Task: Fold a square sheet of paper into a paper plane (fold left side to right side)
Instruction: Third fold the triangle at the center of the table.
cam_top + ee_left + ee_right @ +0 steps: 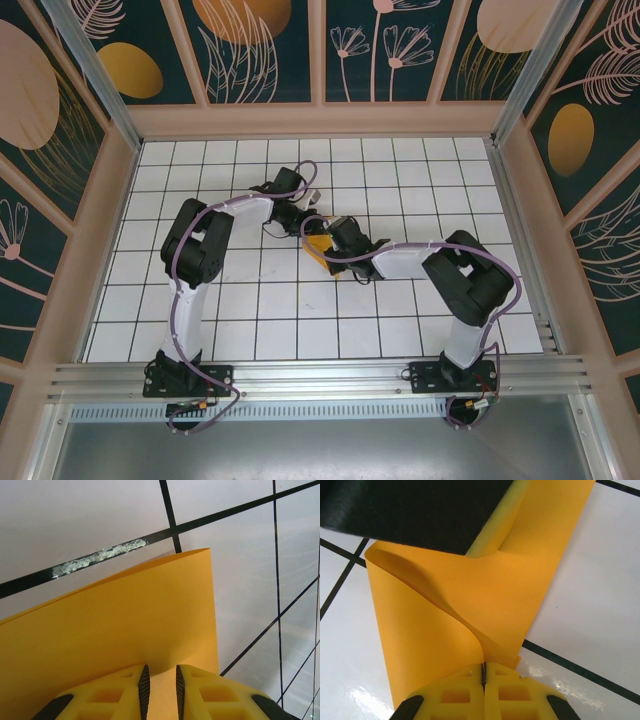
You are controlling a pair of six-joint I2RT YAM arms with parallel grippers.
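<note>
The square sheet of paper (318, 247) is orange-yellow and lies partly folded on the white grid table, between the two grippers. My right gripper (483, 667) is shut on a lifted edge of the sheet (420, 625), and that layer curls up from the table into its jaws. My left gripper (160, 672) rests over the sheet (125, 620) with its jaws a little apart and paper showing in the gap. In the right wrist view, one of the left fingers (492, 527) stands against the raised fold. In the top view, the left gripper (308, 215) and right gripper (328, 240) meet mid-table. A paper plane is out of view.
The table (250, 320) is white tile with black grid lines, walled by wood-framed dark panels (250, 50) on three sides. An aluminium rail (320, 375) carries both arm bases at the near edge. A scuffed grid line (100, 557) runs just beyond the paper.
</note>
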